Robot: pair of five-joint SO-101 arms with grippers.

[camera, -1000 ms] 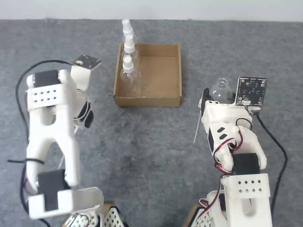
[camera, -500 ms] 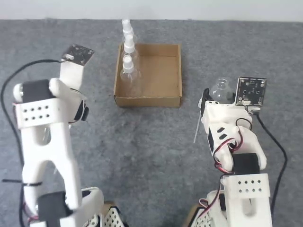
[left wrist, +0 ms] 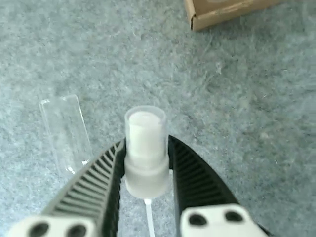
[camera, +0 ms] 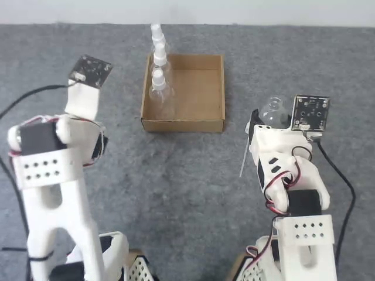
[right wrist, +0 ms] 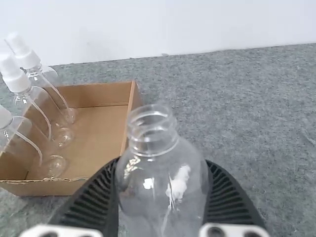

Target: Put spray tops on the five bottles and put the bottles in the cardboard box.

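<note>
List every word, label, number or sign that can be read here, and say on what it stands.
None can be read.
The cardboard box, the uncapped bottle and the spray top show no print.
Any marks on the circuit board at an arm's wrist are too small to read.

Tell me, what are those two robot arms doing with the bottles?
The left tool grips a spray top, and the right tool holds an open bottle that has no top yet, so those two look ready to be joined. Three bottles with tops already stand in the cardboard box.
</note>
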